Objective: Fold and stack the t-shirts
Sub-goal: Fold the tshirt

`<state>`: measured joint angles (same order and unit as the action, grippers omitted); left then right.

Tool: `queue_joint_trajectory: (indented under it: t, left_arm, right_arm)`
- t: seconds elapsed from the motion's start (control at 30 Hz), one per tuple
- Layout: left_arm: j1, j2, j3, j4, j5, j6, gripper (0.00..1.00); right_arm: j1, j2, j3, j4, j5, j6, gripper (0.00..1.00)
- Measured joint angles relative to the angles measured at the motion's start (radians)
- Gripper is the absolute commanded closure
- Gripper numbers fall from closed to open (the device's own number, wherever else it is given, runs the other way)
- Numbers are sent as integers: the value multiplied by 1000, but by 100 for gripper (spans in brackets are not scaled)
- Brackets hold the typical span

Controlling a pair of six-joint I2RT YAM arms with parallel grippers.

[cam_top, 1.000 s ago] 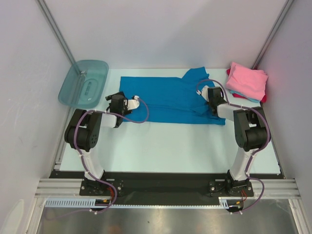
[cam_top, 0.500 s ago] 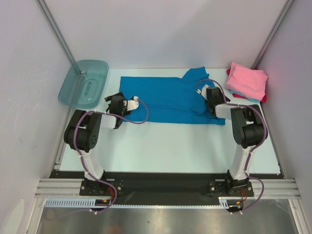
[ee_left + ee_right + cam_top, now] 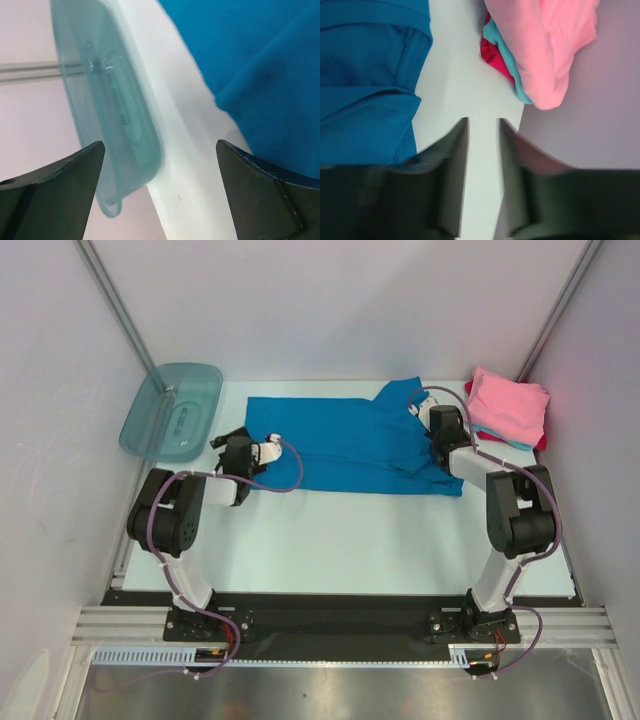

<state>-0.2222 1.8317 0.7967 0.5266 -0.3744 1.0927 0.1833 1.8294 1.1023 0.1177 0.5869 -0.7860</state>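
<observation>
A bright blue t-shirt point(image 3: 345, 445) lies partly folded across the middle of the table, its sleeve end turned up at the back right. A pink t-shirt point(image 3: 508, 405) tops a folded stack at the far right, with light blue point(image 3: 501, 47) and red point(image 3: 491, 54) edges under it. My right gripper point(image 3: 438, 416) hovers between the blue shirt's right end point(image 3: 365, 75) and the stack, jaws partly open point(image 3: 484, 121) with only bare table between them. My left gripper point(image 3: 225, 443) stands wide open point(image 3: 159, 146) off the blue shirt's left edge point(image 3: 260, 65), holding nothing.
A translucent teal tub point(image 3: 172, 408) sits at the back left, partly off the table's edge and close to my left gripper; in the left wrist view the tub point(image 3: 110, 100) fills the left side. White walls enclose the table on three sides.
My right gripper has opened and moved back toward the pink stack. The left gripper has shifted slightly left and stays open.
</observation>
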Motion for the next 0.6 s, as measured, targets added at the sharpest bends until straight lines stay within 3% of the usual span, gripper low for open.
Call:
queue_joint_trajectory:
  t: [0.07, 0.1, 0.37, 0.6]
  left_arm:
    - [0, -23, 0, 10, -21, -17, 0]
    - [0, -38, 0, 20, -32, -23, 0]
    - [-5, -201, 7, -14, -15, -104, 0]
    - [-51, -195, 1, -122, 75, -114, 0]
  right_arm:
    - [0, -42, 14, -77, -59, 53, 98]
    - [0, -60, 19, -112, -84, 72, 100]
    - [9, -88, 22, -280, -216, 159, 100]
    - [23, -43, 39, -375, -288, 185, 100]
